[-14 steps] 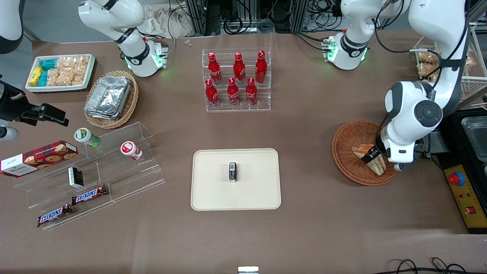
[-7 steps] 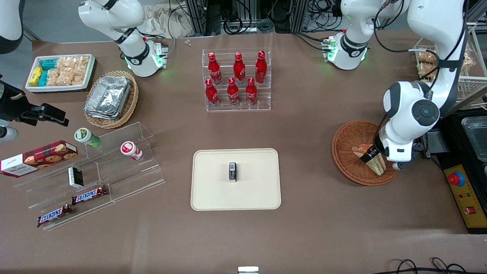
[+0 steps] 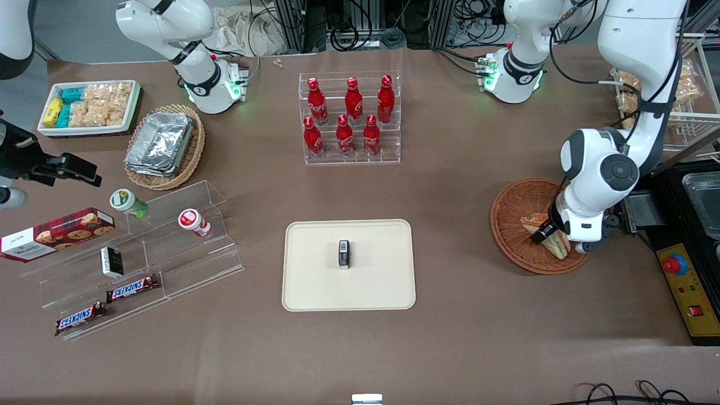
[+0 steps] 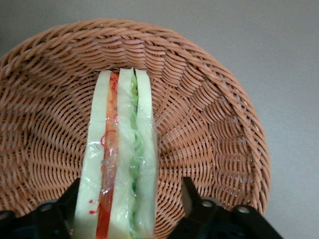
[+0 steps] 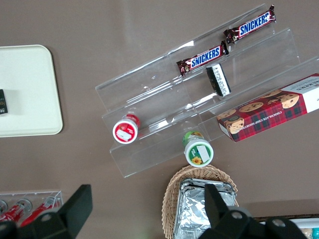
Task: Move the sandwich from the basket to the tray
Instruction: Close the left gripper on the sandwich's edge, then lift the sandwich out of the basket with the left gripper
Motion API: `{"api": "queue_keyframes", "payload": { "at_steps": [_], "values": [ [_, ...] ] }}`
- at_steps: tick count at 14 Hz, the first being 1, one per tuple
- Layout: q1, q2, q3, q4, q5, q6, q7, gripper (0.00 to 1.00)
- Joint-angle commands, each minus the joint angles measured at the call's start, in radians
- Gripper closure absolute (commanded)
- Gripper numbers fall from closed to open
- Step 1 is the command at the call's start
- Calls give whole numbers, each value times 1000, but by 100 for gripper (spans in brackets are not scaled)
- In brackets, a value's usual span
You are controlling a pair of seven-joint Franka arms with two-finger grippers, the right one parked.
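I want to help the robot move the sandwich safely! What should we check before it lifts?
1. Gripper over the basket, a finger on each side of the sandwich: ok.
2. Fingers pressed firmly on the wrap: not yet; a small gap shows beside one finger.
3. Sandwich stands on edge, wrap looks whole: ok.
4. Sandwich clear of the basket's weave: not ok, it is down inside.
5. Tray has bare room: ok; only a small black-and-white object sits at its middle.
6. Bare table between basket and tray: ok.

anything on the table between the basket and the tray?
No, bare brown tabletop between basket and tray, per front view. Gripper straddles the sandwich in the basket.
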Motion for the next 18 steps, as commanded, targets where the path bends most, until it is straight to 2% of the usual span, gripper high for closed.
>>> {"api": "queue_keyframes", "payload": {
  "at_steps": [1,3,4,7,10,14,18],
  "values": [
    [0,-6,2,-17,12,36,-5,60],
    [0,-6,2,-15,12,35,-5,91],
    [0,-8,2,-15,12,33,-3,93],
    [0,-43,2,-10,12,4,4,93],
    [0,-109,4,60,10,-176,67,93],
    [0,-141,4,276,3,-500,187,93],
    [-5,-99,-2,585,3,-770,348,92]
  ]
}}
